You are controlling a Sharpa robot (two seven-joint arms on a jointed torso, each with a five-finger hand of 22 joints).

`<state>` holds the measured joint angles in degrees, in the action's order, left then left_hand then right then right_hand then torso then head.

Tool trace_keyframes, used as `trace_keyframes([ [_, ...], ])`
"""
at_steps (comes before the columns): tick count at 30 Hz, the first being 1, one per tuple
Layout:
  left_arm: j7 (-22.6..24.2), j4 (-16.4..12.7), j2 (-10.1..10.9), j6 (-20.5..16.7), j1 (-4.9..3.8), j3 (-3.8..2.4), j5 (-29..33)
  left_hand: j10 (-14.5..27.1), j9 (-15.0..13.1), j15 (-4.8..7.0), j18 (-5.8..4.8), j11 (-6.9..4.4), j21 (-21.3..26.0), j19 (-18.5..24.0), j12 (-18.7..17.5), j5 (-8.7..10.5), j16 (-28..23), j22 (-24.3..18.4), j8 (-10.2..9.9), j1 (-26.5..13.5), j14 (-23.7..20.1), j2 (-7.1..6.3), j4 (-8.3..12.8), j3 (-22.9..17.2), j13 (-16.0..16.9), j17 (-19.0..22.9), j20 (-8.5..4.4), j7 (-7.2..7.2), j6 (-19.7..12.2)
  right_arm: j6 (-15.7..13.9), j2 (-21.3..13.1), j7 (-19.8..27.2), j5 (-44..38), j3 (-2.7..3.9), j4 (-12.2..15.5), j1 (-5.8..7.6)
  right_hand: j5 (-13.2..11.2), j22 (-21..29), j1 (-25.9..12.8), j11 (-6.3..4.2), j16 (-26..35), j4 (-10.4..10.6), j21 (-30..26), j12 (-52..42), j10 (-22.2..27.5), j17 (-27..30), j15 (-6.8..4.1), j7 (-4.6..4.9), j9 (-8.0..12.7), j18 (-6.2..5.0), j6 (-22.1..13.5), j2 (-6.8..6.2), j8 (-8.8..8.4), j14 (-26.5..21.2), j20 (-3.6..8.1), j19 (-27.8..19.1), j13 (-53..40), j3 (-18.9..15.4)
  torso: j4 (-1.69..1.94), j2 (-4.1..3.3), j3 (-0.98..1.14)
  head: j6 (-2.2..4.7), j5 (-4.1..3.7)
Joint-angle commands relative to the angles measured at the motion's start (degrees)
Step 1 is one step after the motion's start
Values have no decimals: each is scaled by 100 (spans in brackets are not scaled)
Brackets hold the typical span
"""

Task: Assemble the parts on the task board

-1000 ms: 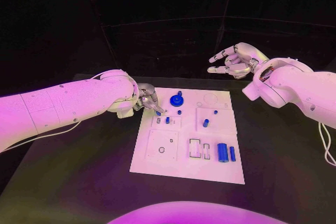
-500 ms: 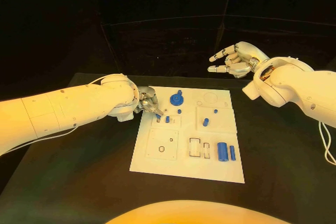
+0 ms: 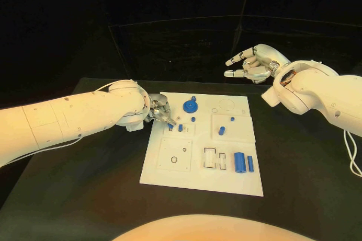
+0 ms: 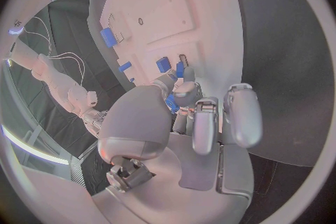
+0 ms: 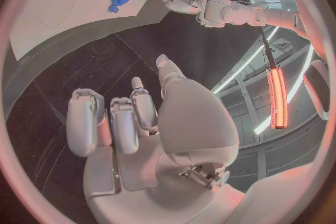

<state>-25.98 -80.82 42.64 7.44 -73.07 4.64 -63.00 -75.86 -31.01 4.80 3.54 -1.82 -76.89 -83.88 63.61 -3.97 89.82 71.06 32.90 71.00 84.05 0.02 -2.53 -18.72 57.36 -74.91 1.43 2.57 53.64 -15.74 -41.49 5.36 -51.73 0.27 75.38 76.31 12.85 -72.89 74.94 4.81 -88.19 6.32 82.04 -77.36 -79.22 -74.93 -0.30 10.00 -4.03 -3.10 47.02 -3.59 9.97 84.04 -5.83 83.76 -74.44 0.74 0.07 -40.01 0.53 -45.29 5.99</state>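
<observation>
You have a flat white task board [image 3: 181,170], a matte plate with shallow outlined recesses, lying mid-way on the black tabletop [image 3: 83,199]. On it, toward twelve o'clock, sits a round blue disc part [image 3: 190,107] with a raised hub; just below it lies a small blue stub [image 3: 193,120], and toward three o'clock of that a short blue peg [image 3: 222,131] stands on a square panel. Near the five o'clock corner a smooth blue cylinder [image 3: 240,163] lies beside a thinner blue bar [image 3: 250,165]. Your left hand [image 3: 159,109], silver and glossy, is at the board's ten o'clock edge with its fingers [image 4: 183,79] drawn together over a small blue part [image 3: 171,126] at a rectangular slot; from the left wrist view the fingertips close round a blue piece, so it reads as pinched, though the contact is partly hidden. A second small blue piece [image 3: 180,128] stands just beside it. Your right hand [image 3: 255,63] hovers off the board at one o'clock, fingers curled in loosely and holding nothing. Compared with half a second ago, the left hand has barely shifted at the slot, and the right hand is unchanged.
</observation>
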Motion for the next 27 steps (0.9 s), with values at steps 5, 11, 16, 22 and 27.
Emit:
trace_keyframes([
  [5,-67,-18,47,221,30,14,-68,-29,-5,41,42,-16,-22,-19,-13,8,18,8,36,43,595,-15,586,-622,-2,-1509,-39,-41,13,49,2,69,-5,4,-8,11,32,6,-12,4,27,0,-23,16,47,-1096,55,-5,9,-32,-27,74,25,496,-22,-20,3,-44,0,1,2,-10,11],
  [11,-86,-24,80,256,34,14,-68,-29,-5,41,42,-16,-22,-19,-13,8,18,8,36,43,595,-15,586,-622,-2,-1509,-39,-41,13,53,3,73,-5,4,-8,10,32,6,-12,4,27,0,-23,16,47,-1096,55,-5,9,-32,-27,74,25,496,-22,-20,3,-44,5,1,1,-18,10],
  [16,-92,-26,86,288,40,15,-68,-29,-5,41,42,-16,-22,-19,-13,8,18,8,36,43,595,-15,586,-622,-2,-1509,-39,-41,13,59,4,77,-5,4,-8,10,32,6,-12,4,27,0,-23,16,47,-1096,55,-5,9,-32,-27,74,25,496,-22,-20,3,-44,2,0,2,-26,18],
  [22,-105,-44,94,332,55,15,-68,-34,-7,41,41,-16,-25,-21,-13,8,18,14,38,35,595,-26,596,-649,-2,-1509,-39,-41,17,75,5,79,-5,4,-10,10,32,6,-12,4,27,0,-23,16,47,-1096,55,-5,9,-32,-27,74,25,496,-22,-20,3,-44,0,1,1,-36,15],
  [27,-110,-59,105,343,63,16,-68,-34,-7,41,41,-16,-25,-21,-13,8,18,14,38,35,595,-26,596,-649,-2,-1509,-39,-41,17,82,5,81,-5,4,-11,10,32,6,-12,4,27,0,-23,16,47,-1096,55,-5,9,-32,-27,74,25,496,-22,-20,3,-44,0,1,4,-36,20],
])
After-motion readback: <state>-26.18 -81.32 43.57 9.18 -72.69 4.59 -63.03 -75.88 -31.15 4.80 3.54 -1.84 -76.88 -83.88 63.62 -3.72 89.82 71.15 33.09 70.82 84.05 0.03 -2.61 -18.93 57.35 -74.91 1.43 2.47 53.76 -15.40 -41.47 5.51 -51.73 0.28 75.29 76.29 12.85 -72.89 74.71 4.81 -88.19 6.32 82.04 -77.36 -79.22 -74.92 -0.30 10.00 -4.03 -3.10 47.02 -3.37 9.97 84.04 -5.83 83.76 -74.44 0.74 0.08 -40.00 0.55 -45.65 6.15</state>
